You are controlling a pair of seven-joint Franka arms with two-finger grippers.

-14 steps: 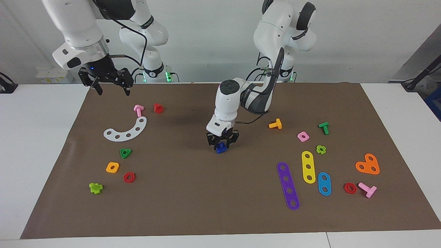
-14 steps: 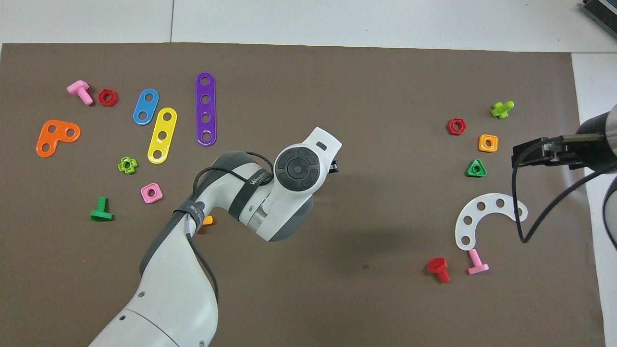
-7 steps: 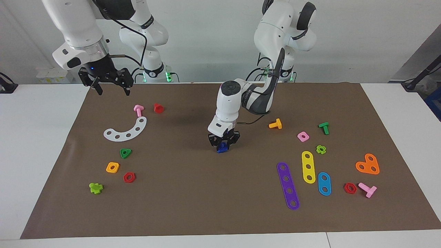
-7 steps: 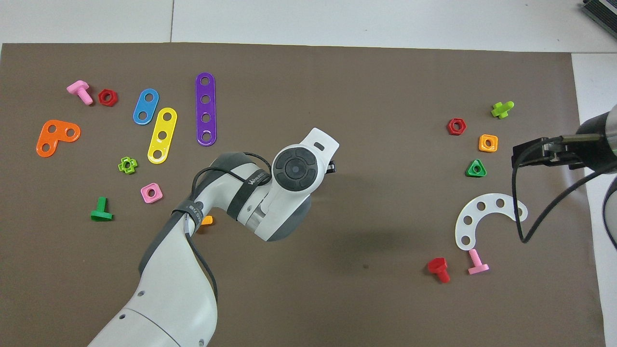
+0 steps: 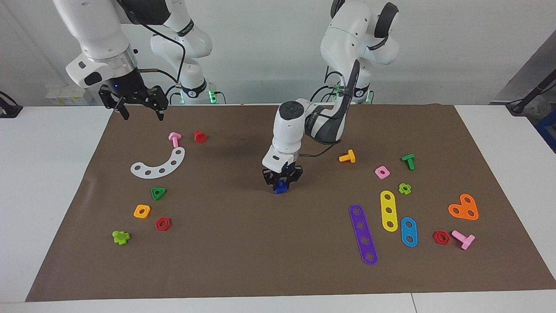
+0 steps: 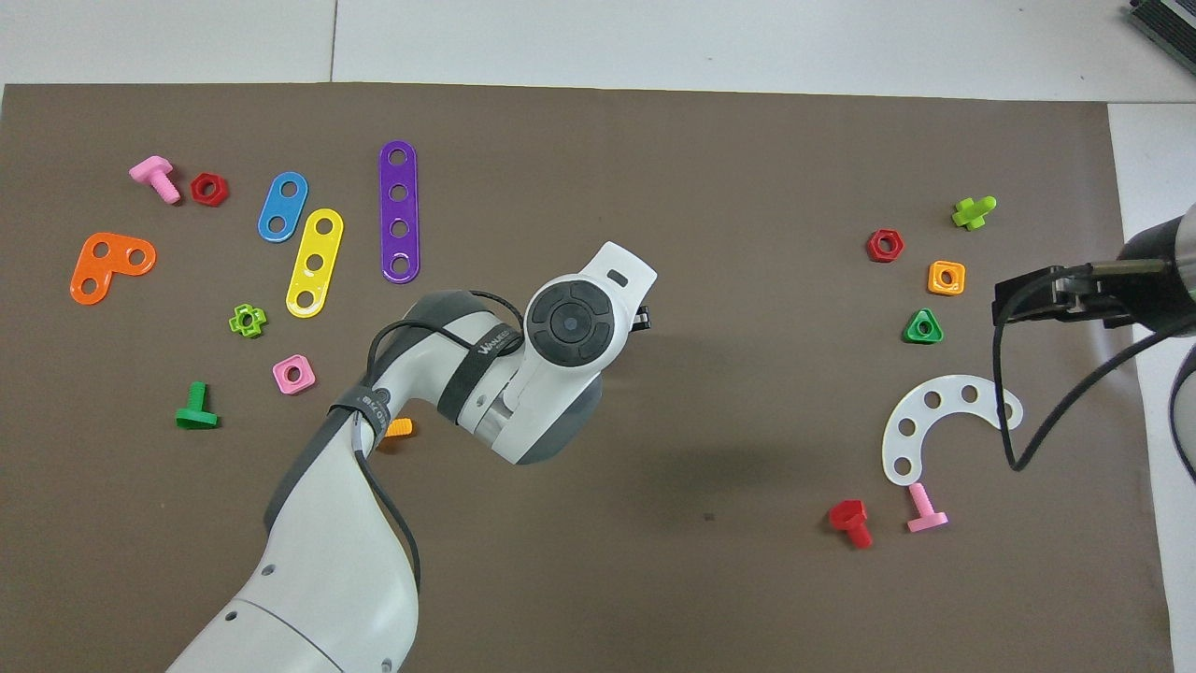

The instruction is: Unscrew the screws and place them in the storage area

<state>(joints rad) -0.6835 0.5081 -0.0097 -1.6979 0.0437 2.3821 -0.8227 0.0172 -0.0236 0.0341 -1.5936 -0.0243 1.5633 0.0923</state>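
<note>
Left hand (image 5: 282,181) was clamped on the blue screw (image 5: 280,187) mid-mat, gripping to lift it. Right hand (image 5: 138,105) waited wide open over the mat (image 5: 243,243) edge near the white strip (image 5: 159,164).

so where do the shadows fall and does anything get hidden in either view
Facing view: soft even light, a faint shadow on the brown mat beside the left gripper, which is shut on the blue screw; right gripper open, waiting. Overhead view: the left arm's wrist hides that gripper and screw, and a diffuse shadow spreads over the mat toward the white curved strip.
</note>
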